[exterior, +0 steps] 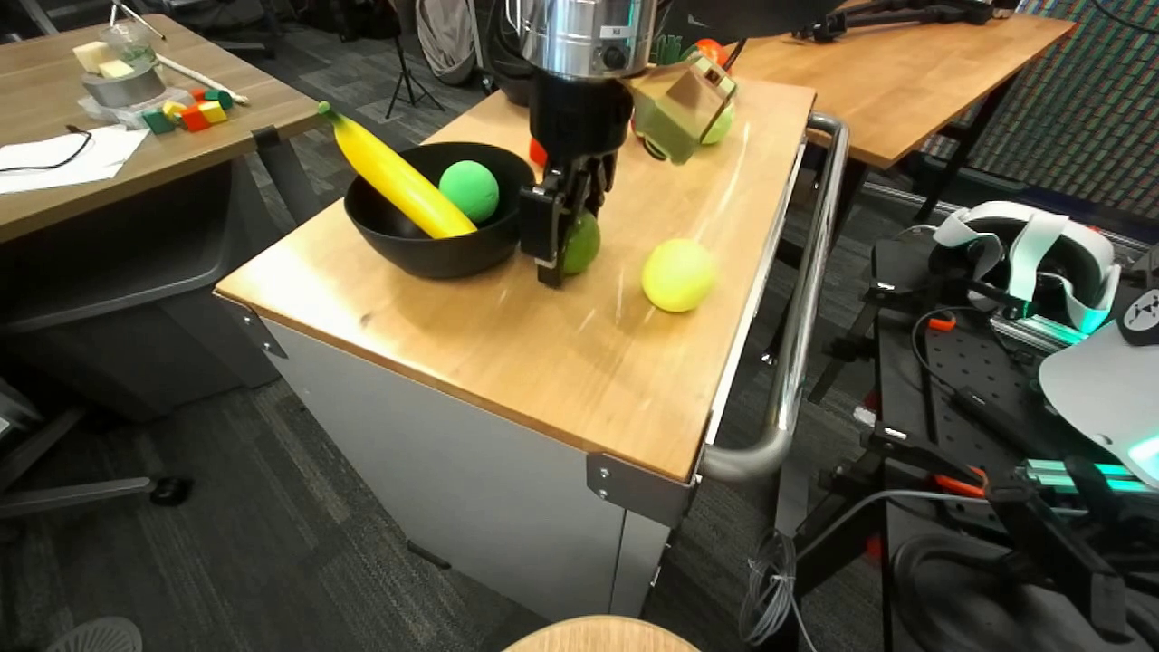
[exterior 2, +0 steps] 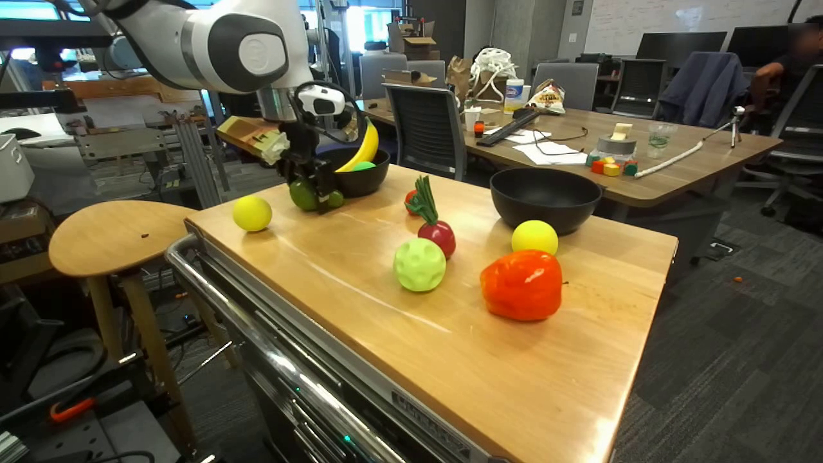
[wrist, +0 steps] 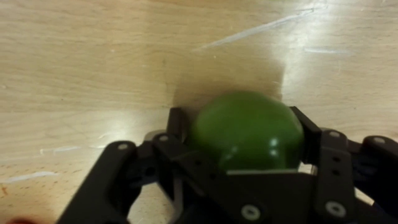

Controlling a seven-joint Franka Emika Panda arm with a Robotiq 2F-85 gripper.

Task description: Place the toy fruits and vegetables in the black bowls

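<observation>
- As we look down in the wrist view, we see one glossy green toy fruit [wrist: 248,130], rounded and smooth, with small pale glints on its skin.
- We find it low at the wooden top [exterior: 543,362], just beside a black bowl [exterior: 435,263]; whether it touches the wood we cannot tell.
- Inside that bowl we see a yellow banana [exterior: 394,177], tilted with its green tip above the rim, and a bright green ball [exterior: 469,192].
- Elsewhere on the top, in an exterior view, we see a pale green dimpled ball [exterior 2: 419,264], a dark red radish [exterior 2: 437,238] with green leaves, and a shiny orange-red pepper [exterior 2: 522,286].
- We see the white-and-grey arm [exterior 2: 238,51] arch in from high up and turn straight down, its black gripper [wrist: 239,121] pointing at the wood.
- The jaws stand on either side of the green toy fruit, which nearly fills the gap; whether they squeeze it we cannot tell.
</observation>
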